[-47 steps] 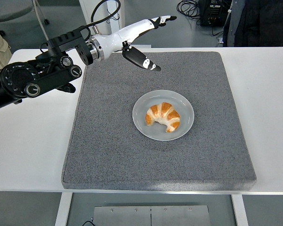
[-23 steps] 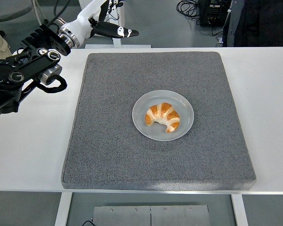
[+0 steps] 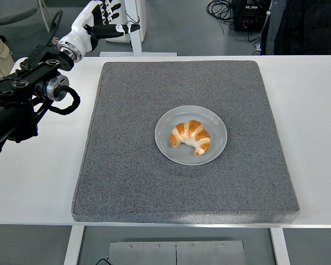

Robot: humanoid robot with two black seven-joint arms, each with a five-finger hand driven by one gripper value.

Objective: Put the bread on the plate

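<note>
A golden croissant [image 3: 191, 137] with white icing stripes lies on the pale grey plate [image 3: 216, 147], near the middle of the dark grey mat [image 3: 132, 165]. My left hand [image 3: 106, 21] is high at the far left corner, well away from the plate, its black fingers spread and holding nothing. The black left arm [image 3: 27, 94] runs down the left side of the table. No right arm shows.
The white table [image 3: 314, 121] extends around the mat on both sides. Beyond the far edge are a white stand [image 3: 133, 33], cables and dark equipment [image 3: 248, 14] on the floor, and a person's dark clothing [image 3: 303, 25] at top right.
My left hand has pulled back from above the mat's far edge toward the far left corner and risen. The croissant and plate have not moved.
</note>
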